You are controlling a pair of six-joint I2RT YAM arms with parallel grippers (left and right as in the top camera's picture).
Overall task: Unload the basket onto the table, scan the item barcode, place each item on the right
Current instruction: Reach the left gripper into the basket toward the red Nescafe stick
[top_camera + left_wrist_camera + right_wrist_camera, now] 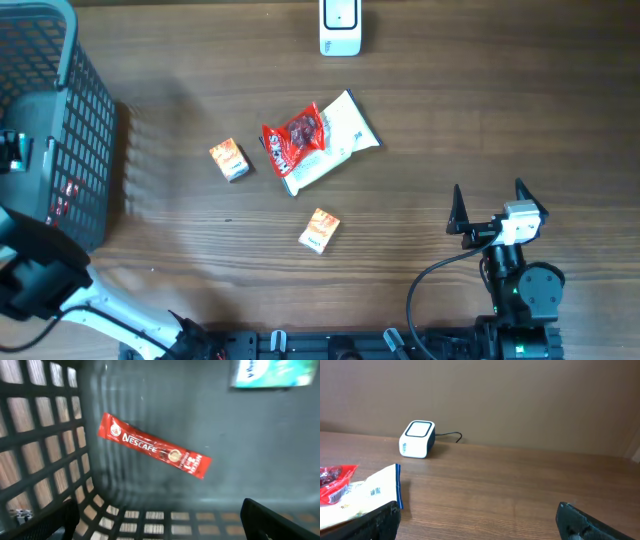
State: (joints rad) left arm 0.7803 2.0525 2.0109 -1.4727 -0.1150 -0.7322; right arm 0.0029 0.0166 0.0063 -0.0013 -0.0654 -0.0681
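Item: white, blue-edged plastic packet [345,135], lying diagonally, forward-left of nearer right gripper [488,187] (wide open, empty); left gripper [159,505], likewise open and empty, at grey mesh basket [85,130].

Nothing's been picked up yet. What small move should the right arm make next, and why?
Probably ease the right gripper left toward the near orange box. Its jaws stand open and empty. That box lies alone and is the orange box closest to it. The scanner waits at the far side, so an item must be grasped before anything can be scanned.
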